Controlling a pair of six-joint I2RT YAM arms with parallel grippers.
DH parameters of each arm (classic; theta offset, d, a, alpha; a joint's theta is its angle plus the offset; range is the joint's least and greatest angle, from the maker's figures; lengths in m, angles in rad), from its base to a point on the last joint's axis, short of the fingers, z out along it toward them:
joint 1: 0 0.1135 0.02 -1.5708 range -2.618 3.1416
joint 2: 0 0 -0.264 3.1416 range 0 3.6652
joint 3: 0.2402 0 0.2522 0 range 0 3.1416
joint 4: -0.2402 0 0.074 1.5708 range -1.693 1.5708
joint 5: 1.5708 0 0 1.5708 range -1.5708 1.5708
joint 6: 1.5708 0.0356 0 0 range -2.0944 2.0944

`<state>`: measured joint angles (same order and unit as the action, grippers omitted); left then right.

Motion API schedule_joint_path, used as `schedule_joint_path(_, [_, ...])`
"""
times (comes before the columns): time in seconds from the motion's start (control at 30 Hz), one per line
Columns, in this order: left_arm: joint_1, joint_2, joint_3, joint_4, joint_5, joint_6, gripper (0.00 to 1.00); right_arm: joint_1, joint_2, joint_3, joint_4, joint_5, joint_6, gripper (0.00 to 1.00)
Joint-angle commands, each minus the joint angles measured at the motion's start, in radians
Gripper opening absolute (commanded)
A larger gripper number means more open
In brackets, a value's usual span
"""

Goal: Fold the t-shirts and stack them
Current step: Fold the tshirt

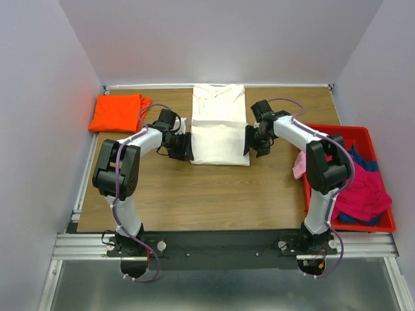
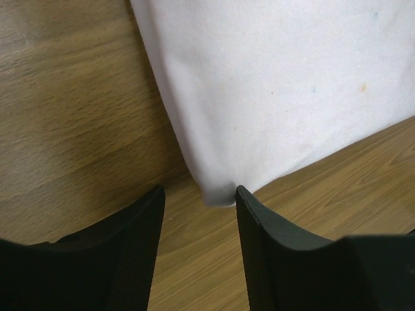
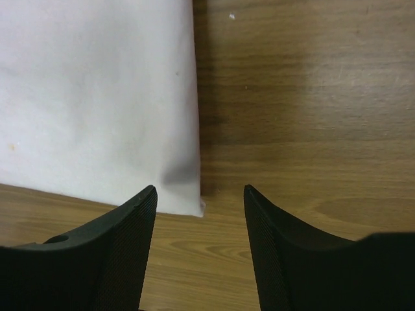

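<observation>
the white shirt (image 1: 220,126) lies flat on the table (image 1: 214,194), folded into a long rectangle that runs from the far edge toward the middle, collar end at the back. the left claw (image 1: 183,148) sits low at its near left corner and the right claw (image 1: 251,141) at its near right corner, one on each side of the cloth. both claws are open, jaws apart, with nothing held. in the left wrist view the rounded corner of the shirt comes down to the gap between the jaws and touches the tip of the right-hand finger (image 2: 259,220); bare wood shows between the jaws below it. in the right wrist view the shirt's corner ends just above the gap, nearer the left-hand finger (image 3: 139,220), and casts a small shadow there; the cloth has a few faint spots. the orange shirt (image 1: 118,112) lies folded at the far left corner of the table, well apart from the white one. at the right edge the red bin (image 1: 353,228) holds a magenta shirt (image 1: 363,191) and a blue shirt (image 1: 363,159) in a loose heap, and a pink shirt (image 1: 299,165) hangs over its left rim beside the right arm.
</observation>
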<state>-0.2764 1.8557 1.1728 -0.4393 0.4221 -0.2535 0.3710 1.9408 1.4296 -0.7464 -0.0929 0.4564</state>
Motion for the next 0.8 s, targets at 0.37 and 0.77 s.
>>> schedule_joint_path(0.37, [-0.006,-0.009,-0.059,0.016,0.017,-0.001,0.52,-0.004,-0.06,-0.15,0.085,-0.08,0.073,0.56])
schedule_joint_path(0.77, [-0.006,0.003,-0.064,0.025,0.027,0.008,0.47,-0.006,-0.026,-0.169,0.11,-0.126,0.076,0.34])
